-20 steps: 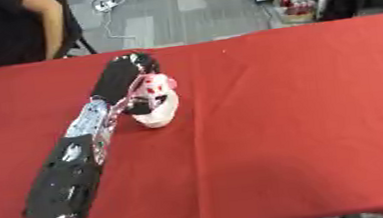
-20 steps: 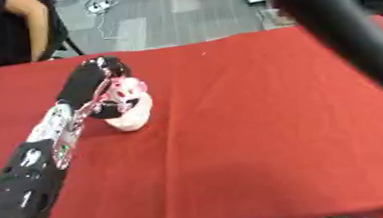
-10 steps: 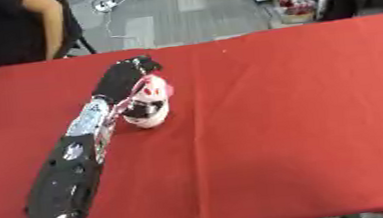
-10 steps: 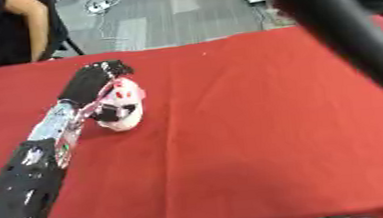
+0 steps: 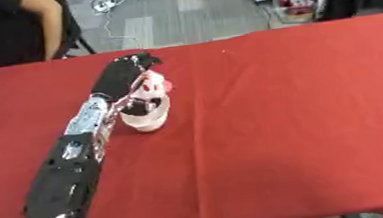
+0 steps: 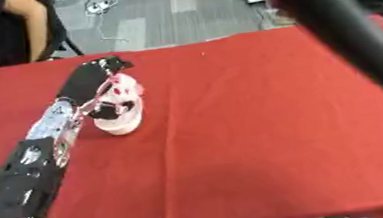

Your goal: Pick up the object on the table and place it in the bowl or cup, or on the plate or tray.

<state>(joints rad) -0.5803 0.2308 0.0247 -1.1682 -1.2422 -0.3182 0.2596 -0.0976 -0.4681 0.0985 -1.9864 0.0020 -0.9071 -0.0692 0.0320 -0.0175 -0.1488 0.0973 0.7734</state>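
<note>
My left arm reaches up the red table from the lower left. Its hand lies at the far left of the cloth, fingers curled over a small white and red object. That object sits at the mouth of a white cup, which stands on the cloth beside the wrist. The dark thumb crosses the cup's upper part. I cannot tell whether the object rests inside the cup or hangs just above it. Only my right arm shows, as a dark bar across the right eye view's upper right; its hand is out of sight.
Red cloth covers the whole table, with bare cloth to the right of the cup. Beyond the far edge lie grey floor, cables and a seated person at the upper left. The table's near edge runs along the bottom.
The left hand stays at the cup with the white and red object. The cup has shifted very slightly to the left.
</note>
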